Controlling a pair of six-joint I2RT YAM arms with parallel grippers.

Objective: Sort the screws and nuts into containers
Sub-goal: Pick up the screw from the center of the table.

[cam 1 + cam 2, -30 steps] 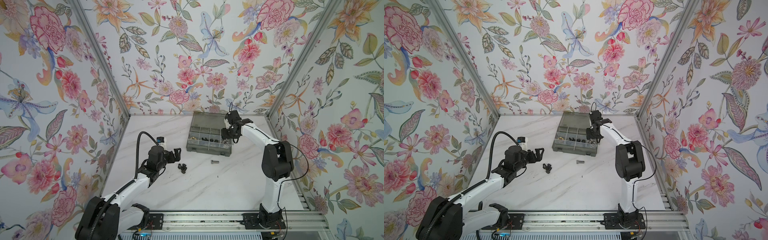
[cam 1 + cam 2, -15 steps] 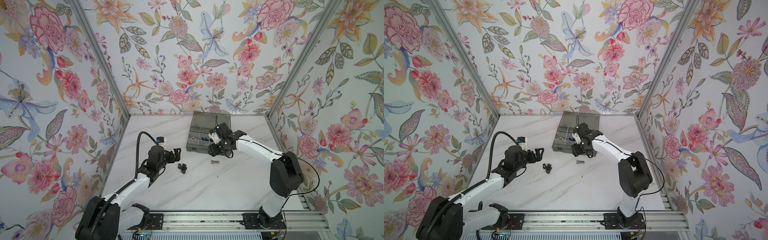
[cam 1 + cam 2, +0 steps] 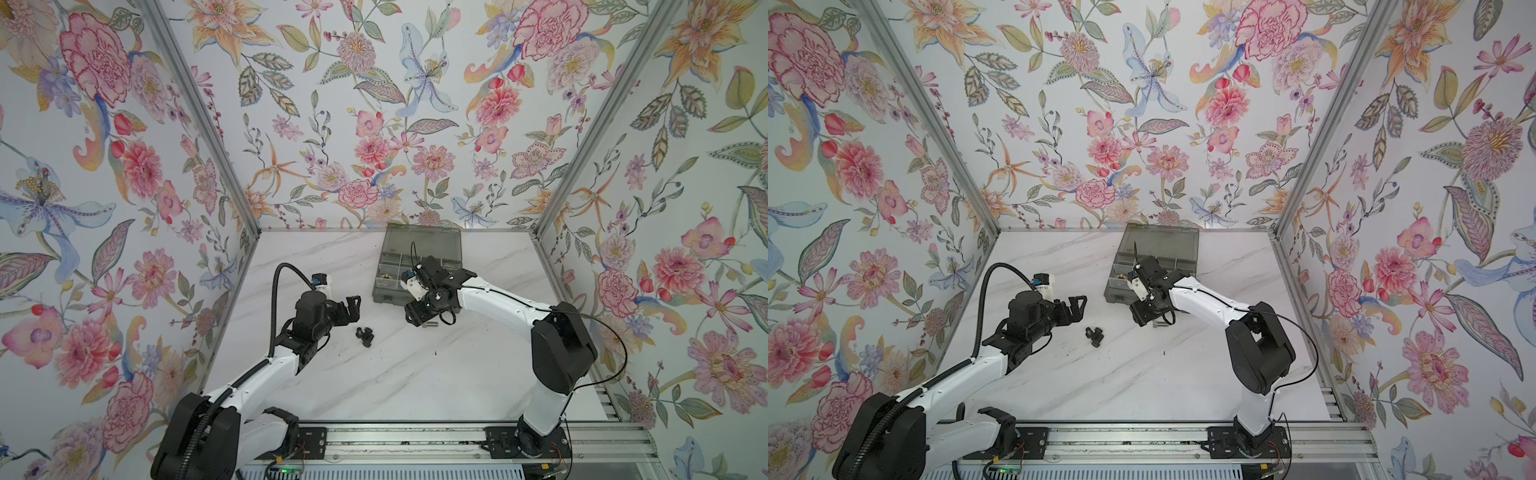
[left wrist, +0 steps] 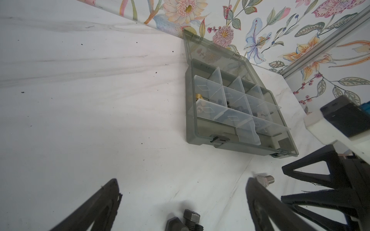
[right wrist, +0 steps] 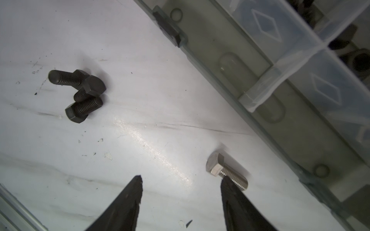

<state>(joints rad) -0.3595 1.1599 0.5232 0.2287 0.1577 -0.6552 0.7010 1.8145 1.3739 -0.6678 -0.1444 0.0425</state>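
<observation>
Three black screws (image 3: 365, 336) (image 3: 1094, 336) (image 5: 80, 94) lie in a heap on the marble table, just ahead of my left gripper (image 3: 351, 309) (image 4: 182, 180), which is open and empty. A silver hex-head screw (image 3: 432, 325) (image 4: 265, 180) (image 5: 226, 172) lies alone near the front wall of the grey organiser box (image 3: 386, 297) (image 3: 1115, 297) (image 4: 192, 120), whose lid stands open over the containers. My right gripper (image 3: 415, 318) (image 5: 181, 178) hovers low beside the silver screw, open, with one fingertip over its shank. No loose nuts show on the table.
A brass piece (image 4: 198, 97) and dark parts (image 5: 358, 60) sit in the box's compartments. The box stands against the back wall. Flowered walls close the table on three sides, and a metal rail (image 3: 415, 440) runs along the front.
My right arm has swung from above the box forward and down to the table beside the silver screw, jaws a little wider. The left arm and the black screws have not moved.
</observation>
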